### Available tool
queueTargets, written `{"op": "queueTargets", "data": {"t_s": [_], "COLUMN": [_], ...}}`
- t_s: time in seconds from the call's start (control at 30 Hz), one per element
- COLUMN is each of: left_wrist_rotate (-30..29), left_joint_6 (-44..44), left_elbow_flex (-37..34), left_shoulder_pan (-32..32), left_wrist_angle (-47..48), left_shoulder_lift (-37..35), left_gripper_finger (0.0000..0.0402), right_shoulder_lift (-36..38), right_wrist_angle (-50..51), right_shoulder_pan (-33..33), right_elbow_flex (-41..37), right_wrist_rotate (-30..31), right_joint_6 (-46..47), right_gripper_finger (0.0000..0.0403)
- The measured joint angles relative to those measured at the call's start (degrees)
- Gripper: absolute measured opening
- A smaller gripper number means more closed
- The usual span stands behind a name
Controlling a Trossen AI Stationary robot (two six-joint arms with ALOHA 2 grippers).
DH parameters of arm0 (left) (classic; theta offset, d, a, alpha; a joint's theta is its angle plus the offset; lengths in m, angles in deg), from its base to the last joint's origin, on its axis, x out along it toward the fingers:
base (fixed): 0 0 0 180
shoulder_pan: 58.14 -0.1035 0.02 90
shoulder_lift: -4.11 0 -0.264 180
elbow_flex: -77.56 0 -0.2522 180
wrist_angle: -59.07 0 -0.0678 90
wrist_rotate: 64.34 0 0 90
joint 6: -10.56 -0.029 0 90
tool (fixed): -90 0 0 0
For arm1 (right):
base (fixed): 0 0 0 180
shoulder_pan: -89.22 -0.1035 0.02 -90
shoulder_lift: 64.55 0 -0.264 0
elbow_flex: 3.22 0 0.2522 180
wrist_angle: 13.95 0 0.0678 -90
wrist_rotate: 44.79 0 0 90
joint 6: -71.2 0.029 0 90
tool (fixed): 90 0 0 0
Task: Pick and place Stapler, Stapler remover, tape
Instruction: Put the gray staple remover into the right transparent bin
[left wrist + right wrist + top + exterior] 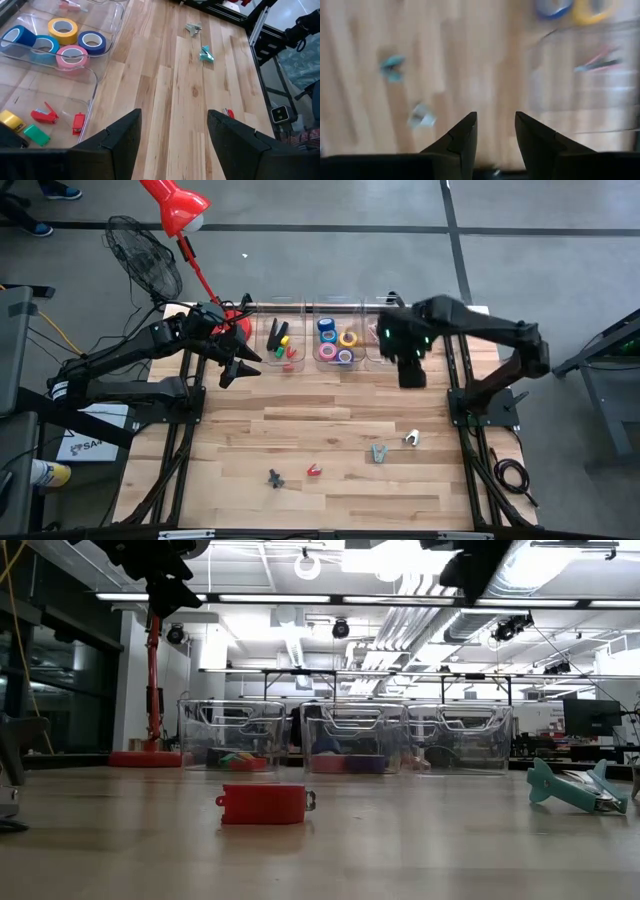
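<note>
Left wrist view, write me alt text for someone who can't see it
The left gripper, fingers open and empty, hangs above a wooden table. To one side, a clear bin holds tape rolls in blue, yellow and pink; another holds small red, yellow and green items. A teal staple remover lies farther off on the wood.

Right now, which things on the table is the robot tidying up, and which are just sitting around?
For the job:
- tape rolls in the middle clear bin
- red stapler on the table
- teal staple remover on the table
- small grey item on the table

Just lying about:
- red lamp
- black fan
- yellow cable
</note>
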Motion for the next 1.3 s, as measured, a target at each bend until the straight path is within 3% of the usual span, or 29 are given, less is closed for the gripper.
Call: {"op": "queueTargets", "data": {"t_s": [0.17, 0.37, 0.53, 1.0, 1.3], "left_wrist_rotate": [0.0, 0.0, 0.0, 0.1, 0.1], "left_joint_6": [0.0, 0.0, 0.0, 0.0, 0.0], "left_elbow_flex": [0.0, 0.0, 0.0, 0.0, 0.0], "left_shoulder_pan": [0.0, 0.0, 0.0, 0.0, 0.0], "left_wrist_angle": [0.0, 0.0, 0.0, 0.0, 0.0], "left_shoulder_lift": [0.0, 0.0, 0.0, 0.0, 0.0], "left_gripper_finger": [0.0223, 0.0223, 0.0223, 0.0223, 0.0223], "right_shoulder_lift": [1.7, 2.0, 1.9, 1.9, 1.7], "right_wrist_angle": [0.1, -0.1, -2.1, -20.7, -25.5], "right_shoulder_pan": [-6.9, -13.6, -18.1, -27.9, -31.8], "right_elbow_flex": [-11.6, -24.1, -31.4, -40.0, -44.3], "right_wrist_rotate": [-5.1, -10.5, -9.0, -5.5, -4.8], "right_joint_6": [-0.2, -3.8, -10.1, -15.6, -15.6], "right_gripper_finger": [0.0128, 0.0174, 0.0213, 0.0253, 0.0276]}}
